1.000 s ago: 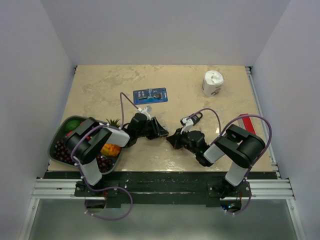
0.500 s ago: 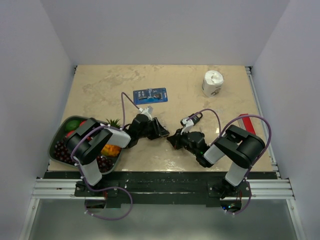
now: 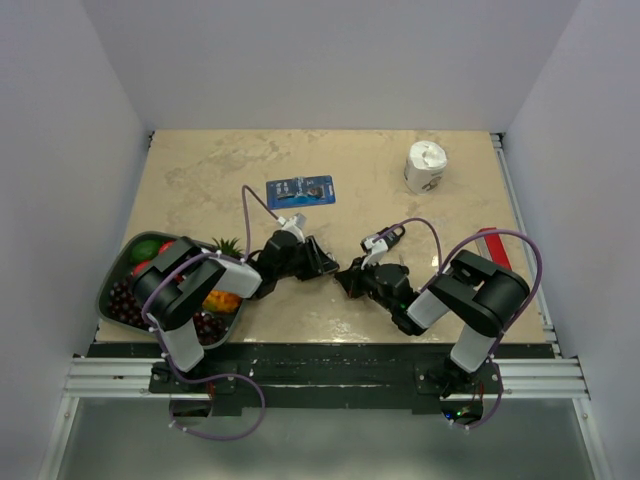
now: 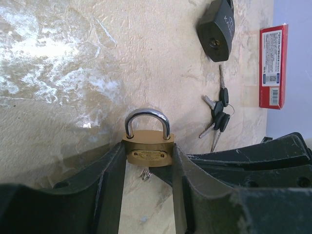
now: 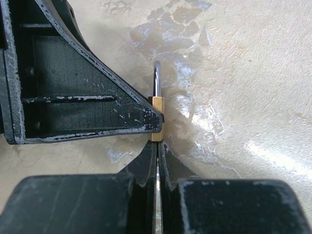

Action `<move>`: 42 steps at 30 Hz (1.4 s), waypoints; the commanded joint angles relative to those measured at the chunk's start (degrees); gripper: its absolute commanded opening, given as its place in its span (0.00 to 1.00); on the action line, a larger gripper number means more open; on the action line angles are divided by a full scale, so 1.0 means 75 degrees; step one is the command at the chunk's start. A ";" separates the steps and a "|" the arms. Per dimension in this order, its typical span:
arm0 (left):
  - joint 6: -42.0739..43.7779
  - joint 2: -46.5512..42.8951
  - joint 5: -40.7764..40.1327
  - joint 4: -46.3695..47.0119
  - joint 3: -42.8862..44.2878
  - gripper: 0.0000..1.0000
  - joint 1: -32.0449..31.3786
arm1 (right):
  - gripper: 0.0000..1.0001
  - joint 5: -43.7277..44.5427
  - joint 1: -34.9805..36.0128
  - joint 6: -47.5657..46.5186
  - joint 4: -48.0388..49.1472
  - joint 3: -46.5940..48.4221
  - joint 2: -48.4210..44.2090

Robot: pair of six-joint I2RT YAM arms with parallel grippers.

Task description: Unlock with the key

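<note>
Currently the left gripper (image 4: 148,145) pinches the small brass padlock (image 4: 146,155) by its two narrow edges, shackle pointing away past the fingertips. The right gripper (image 5: 157,148) meets it head-on, its fingers pressed together on a thin silver sliver, apparently a tiny silver key (image 4: 145,174), whose tip sits at the padlock's base, just behind the left fingertips. The key bunch (image 4: 218,114) with black heads is in neither grip. It lies on the table (image 4: 73,58) beyond the left fingertips and off to their right, between the right-hand finger and the black padlock (image 4: 218,29), apart from both. Judgement: the step in hand is seating a blade in a keyway. To do it well, hold the lock body rigid, line the blade up with the slot before pushing, advance straight, and twist only once it is fully home. The keyway itself is hidden, so insertion depth cannot be told. Risk: a skewed push could rotate the padlock in the left pinch.
</note>
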 commanded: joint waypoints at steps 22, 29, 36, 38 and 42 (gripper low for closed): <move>0.0175 -0.1037 0.0570 0.1571 -0.1342 0.00 -0.0376 | 0.00 0.0014 -0.0140 0.0432 0.0120 0.0573 -0.0871; -0.0223 -0.1131 0.0054 0.0984 -0.1307 0.00 -0.0106 | 0.00 -0.0677 -0.0140 0.0010 -0.0560 0.0783 -0.0978; -0.0727 -0.1049 -0.0520 0.1253 -0.1119 0.00 -0.0059 | 0.11 -0.1194 -0.0105 0.0009 -0.0690 0.0749 -0.0696; -0.0809 -0.1003 -0.0602 0.1323 -0.1072 0.00 -0.0059 | 0.16 -0.1159 -0.0093 0.0044 -0.0678 0.0714 -0.0638; -0.0856 -0.0932 -0.0860 0.1336 -0.1014 0.00 -0.0036 | 0.21 -0.1124 -0.0081 0.0103 -0.0690 0.0737 -0.0450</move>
